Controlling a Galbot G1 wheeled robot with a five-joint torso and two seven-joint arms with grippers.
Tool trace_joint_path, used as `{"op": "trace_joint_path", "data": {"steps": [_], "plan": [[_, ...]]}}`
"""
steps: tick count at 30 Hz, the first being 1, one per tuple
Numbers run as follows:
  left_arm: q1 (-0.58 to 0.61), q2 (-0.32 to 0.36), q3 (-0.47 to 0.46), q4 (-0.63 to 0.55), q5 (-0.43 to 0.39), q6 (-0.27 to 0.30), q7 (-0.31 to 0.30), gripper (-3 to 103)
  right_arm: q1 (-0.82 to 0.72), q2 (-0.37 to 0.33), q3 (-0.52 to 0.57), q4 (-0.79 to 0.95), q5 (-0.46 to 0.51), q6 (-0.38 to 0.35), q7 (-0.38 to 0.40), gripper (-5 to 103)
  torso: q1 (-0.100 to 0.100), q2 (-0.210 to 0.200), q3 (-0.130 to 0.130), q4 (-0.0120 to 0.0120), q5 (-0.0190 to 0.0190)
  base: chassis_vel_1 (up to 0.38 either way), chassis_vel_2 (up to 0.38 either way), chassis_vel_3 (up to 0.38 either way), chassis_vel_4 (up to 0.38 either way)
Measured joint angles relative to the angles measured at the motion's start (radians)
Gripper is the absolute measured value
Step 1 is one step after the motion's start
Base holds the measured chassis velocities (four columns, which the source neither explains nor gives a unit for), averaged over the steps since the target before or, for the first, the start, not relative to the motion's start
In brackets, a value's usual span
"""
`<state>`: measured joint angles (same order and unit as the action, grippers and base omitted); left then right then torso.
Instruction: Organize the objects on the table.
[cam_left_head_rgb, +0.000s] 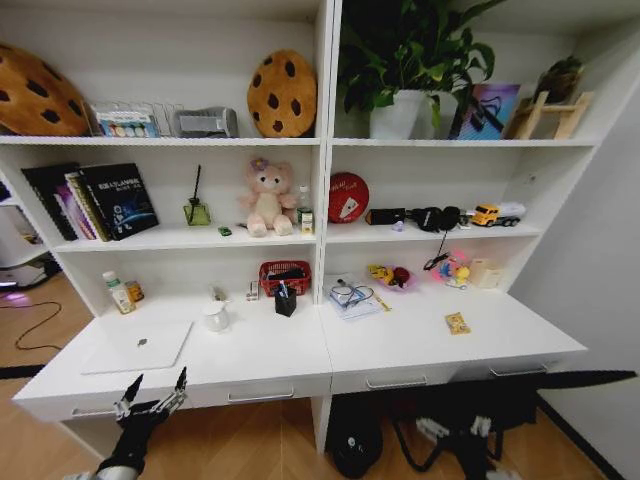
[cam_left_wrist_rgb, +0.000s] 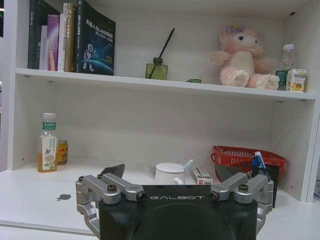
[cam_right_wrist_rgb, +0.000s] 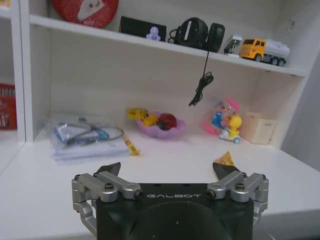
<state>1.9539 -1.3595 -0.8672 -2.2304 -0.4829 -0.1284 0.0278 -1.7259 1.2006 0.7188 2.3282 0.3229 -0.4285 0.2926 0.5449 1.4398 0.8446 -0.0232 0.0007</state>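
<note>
- The left gripper (cam_left_head_rgb: 153, 392) hangs low in front of the counter (cam_left_head_rgb: 400, 350), just outside its front edge and below the laptop's near corner; its jaws are spread and hold nothing.
- In the right wrist view the right gripper (cam_right_wrist_rgb: 170, 172) faces the right half of the counter from in front of its edge, jaws spread wide and empty.
- The silver-white laptop (cam_left_head_rgb: 138, 346) lies closed and flat on the counter's left half, near the front edge, with bare white surface to its right.
- Behind it, against the back wall, stand a juice bottle (cam_left_head_rgb: 118, 293) and a small can (cam_left_head_rgb: 135, 291) side by side.
- A white mug (cam_left_head_rgb: 216, 316) sits mid-counter; a red basket (cam_left_head_rgb: 285, 274) and a dark pen holder (cam_left_head_rgb: 286, 300) stand near the upright divider.
- Right of the divider lies a stack of papers in a clear sleeve (cam_left_head_rgb: 352, 297), then a pink bowl of toys (cam_left_head_rgb: 392, 277), and a small yellow packet (cam_left_head_rgb: 457, 323) alone near the front.
- The widest open room is along the front strip of the right half.
- A tiny green toy car (cam_left_head_rgb: 225, 231) rests on the shelf above, beside the teddy bear (cam_left_head_rgb: 267, 198).
</note>
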Motion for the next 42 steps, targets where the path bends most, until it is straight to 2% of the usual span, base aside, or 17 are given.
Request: {"op": "trace_joint_path", "data": {"steps": [2,3,5,6,9,17,27,37,39,42], "plan": [[0.0,0.0,0.0,0.0,0.0,0.0,0.0,100,0.137,-0.091,0.002,-0.063,0.083,-0.038,0.012,100,0.0,0.0,0.0,0.0006,-0.0001,0.0,0.0,0.0,0.0],[0.0,0.0,0.0,0.0,0.0,0.0,0.0,100,0.137,-0.091,0.002,-0.063,0.083,-0.038,0.012,100,0.0,0.0,0.0,0.0006,-0.0001,0.0,0.0,0.0,0.0],[0.0,0.0,0.0,0.0,0.0,0.0,0.0,100,0.252,-0.187,0.011,-0.14,0.147,-0.047,-0.002,100,0.0,0.0,0.0,0.0006,-0.0004,0.0,0.0,0.0,0.0],[0.0,0.0,0.0,0.0,0.0,0.0,0.0,100,0.252,-0.187,0.011,-0.14,0.147,-0.047,-0.002,100,0.0,0.0,0.0,0.0006,-0.0004,0.0,0.0,0.0,0.0],[0.0,0.0,0.0,0.0,0.0,0.0,0.0,100,0.315,-0.259,0.035,-0.223,0.176,-0.035,-0.077,100,0.0,0.0,0.0,-0.0005,-0.0005,0.0,0.0,0.0,0.0],[0.0,0.0,0.0,0.0,0.0,0.0,0.0,100,0.309,-0.246,0.06,-0.229,0.17,-0.051,-0.143,100,0.0,0.0,0.0,-0.0003,-0.0006,0.0,0.0,0.0,0.0],[0.0,0.0,0.0,0.0,0.0,0.0,0.0,100,0.288,-0.229,0.067,-0.213,0.158,-0.049,-0.157,100,0.0,0.0,0.0,-0.0002,-0.0009,-0.024,-0.024,0.025,0.031],[0.0,0.0,0.0,0.0,0.0,0.0,0.0,100,0.284,-0.223,0.06,-0.205,0.156,-0.032,-0.165,100,0.0,0.0,0.0,-0.0002,-0.0014,-0.194,-0.176,0.176,0.178],[0.0,0.0,0.0,0.0,0.0,0.0,0.0,100,0.285,-0.22,0.052,-0.207,0.154,-0.028,-0.165,100,0.0,0.0,0.0,-0.0003,0.0004,-0.253,-0.234,0.255,0.259],[0.0,0.0,0.0,0.0,0.0,0.0,0.0,100,0.283,-0.214,0.044,-0.207,0.144,-0.014,-0.165,100,0.0,0.0,0.0,-0.0001,-0.0018,-0.269,-0.297,0.28,0.267]]}}
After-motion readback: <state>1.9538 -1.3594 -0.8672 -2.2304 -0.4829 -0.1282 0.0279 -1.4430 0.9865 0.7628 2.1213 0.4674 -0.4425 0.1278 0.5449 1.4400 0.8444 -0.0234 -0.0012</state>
